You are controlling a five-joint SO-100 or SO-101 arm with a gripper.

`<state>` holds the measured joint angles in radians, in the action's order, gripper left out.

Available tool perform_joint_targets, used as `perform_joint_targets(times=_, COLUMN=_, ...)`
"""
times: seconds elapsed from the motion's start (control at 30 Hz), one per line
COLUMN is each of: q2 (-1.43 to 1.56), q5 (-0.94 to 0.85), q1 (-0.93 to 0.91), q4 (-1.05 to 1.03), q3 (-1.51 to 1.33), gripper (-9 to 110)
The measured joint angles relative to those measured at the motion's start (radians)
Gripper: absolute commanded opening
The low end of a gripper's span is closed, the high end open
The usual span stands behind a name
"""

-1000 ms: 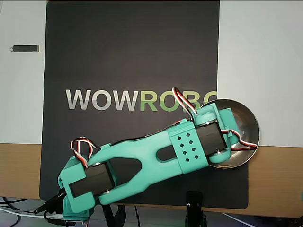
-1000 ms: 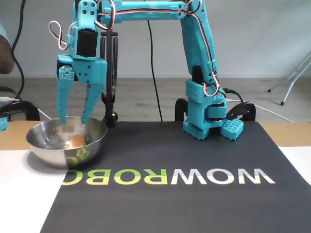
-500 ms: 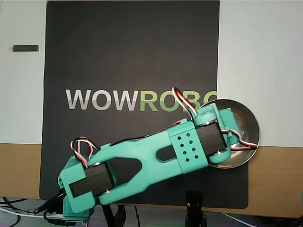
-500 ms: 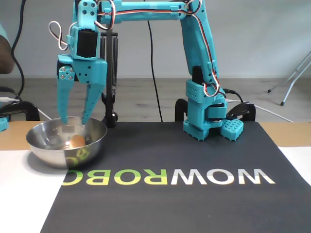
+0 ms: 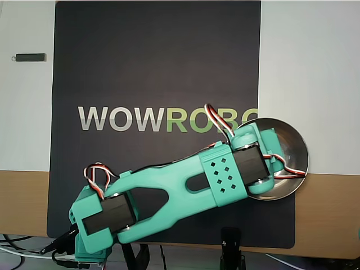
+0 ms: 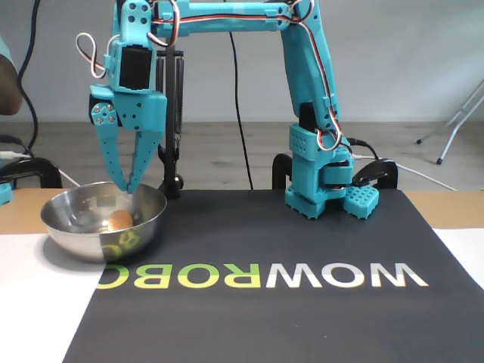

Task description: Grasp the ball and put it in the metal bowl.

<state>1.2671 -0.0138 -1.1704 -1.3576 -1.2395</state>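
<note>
black mat (image 6: 302, 302) on wood table (image 6: 446, 208) (grey wall) | pincer (image 6: 125, 187) together | ball (image 6: 119, 220) in metal bowl (image 6: 72, 234)

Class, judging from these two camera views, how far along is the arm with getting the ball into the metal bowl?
Done: in the fixed view the ball lies inside the metal bowl. In hand: nothing; the gripper hangs above the bowl, fingers closed together and empty. Left: only pulling the arm away. The overhead view hides the ball under the arm.

"WOWROBO" lettering, on dark mat (image 5: 157, 67)
</note>
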Motion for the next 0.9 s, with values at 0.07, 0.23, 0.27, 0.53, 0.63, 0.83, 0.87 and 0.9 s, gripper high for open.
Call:
perform_joint_targets(times=0.07, q2=0.0, q5=0.0, q1=0.002, q4=0.0, q3=0.0, gripper=0)
perform_joint_targets(times=0.23, q2=0.0, q5=0.0, q1=0.026, q4=-0.028, q3=0.0, gripper=0)
perform_joint_targets(times=0.27, q2=0.0, q5=0.0, q1=0.037, q4=-0.038, q3=0.0, gripper=0)
perform_joint_targets(times=0.53, q2=0.057, q5=0.0, q1=0.135, q4=-0.121, q3=0.0, gripper=0)
perform_joint_targets(times=0.63, q2=0.112, q5=0.006, q1=0.184, q4=-0.166, q3=0.0, gripper=0)
perform_joint_targets(times=0.83, q2=0.186, q5=0.011, q1=0.299, q4=-0.245, q3=0.0, gripper=0)
perform_joint_targets(times=0.87, q2=0.193, q5=0.011, q1=0.318, q4=-0.256, q3=0.0, gripper=0)
perform_joint_targets(times=0.9, q2=0.199, q5=0.011, q1=0.341, q4=-0.265, q3=0.0, gripper=0)
